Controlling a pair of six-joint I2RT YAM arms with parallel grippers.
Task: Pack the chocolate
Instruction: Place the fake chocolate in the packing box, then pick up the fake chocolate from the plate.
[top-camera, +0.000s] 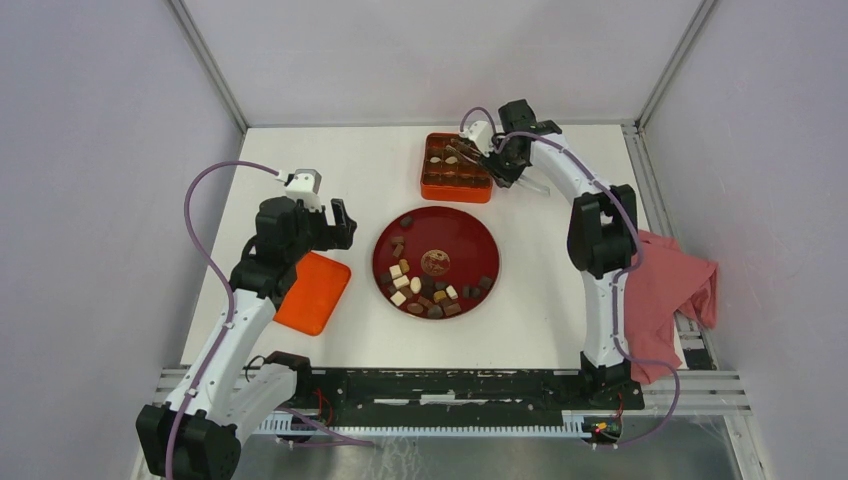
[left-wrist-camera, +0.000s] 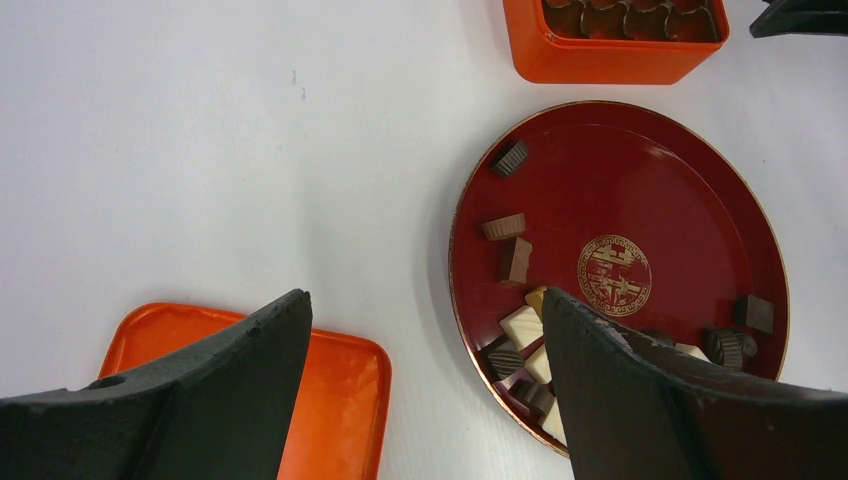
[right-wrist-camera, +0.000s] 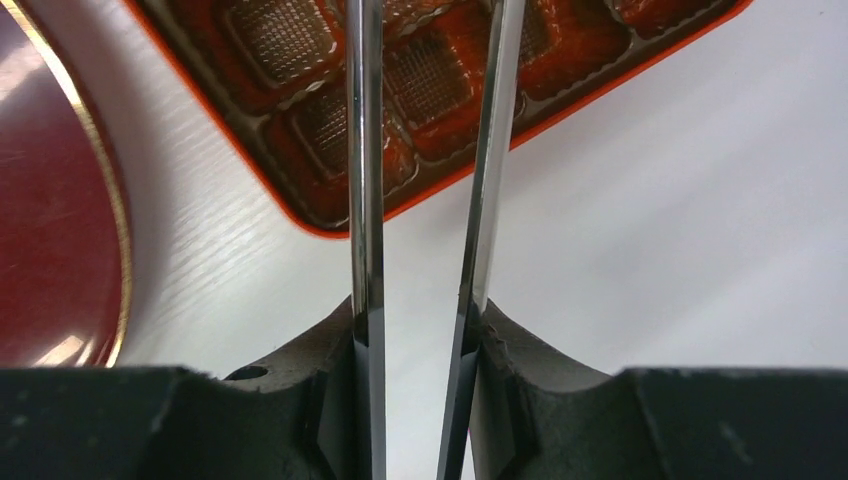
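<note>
Several chocolate pieces (top-camera: 420, 290), dark, light brown and cream, lie on the red plate (top-camera: 480, 225), mostly at its near left. They also show in the left wrist view (left-wrist-camera: 520, 330). My left gripper (top-camera: 340, 225) is open and empty; in its wrist view (left-wrist-camera: 425, 330) it hovers between the orange lid (left-wrist-camera: 340, 400) and the plate's (left-wrist-camera: 650, 180) left rim. My right gripper (top-camera: 505, 160) is shut on metal tongs (right-wrist-camera: 365, 150), whose blades reach over the orange gridded box (right-wrist-camera: 330, 215). The tong tips are out of the wrist view. A pale piece (top-camera: 452, 158) shows in the box near them.
The orange box (top-camera: 455, 187) stands behind the plate. The orange lid (top-camera: 312, 292) lies flat at the near left. A pink cloth (top-camera: 670, 290) hangs over the table's right edge. Grey walls enclose the table.
</note>
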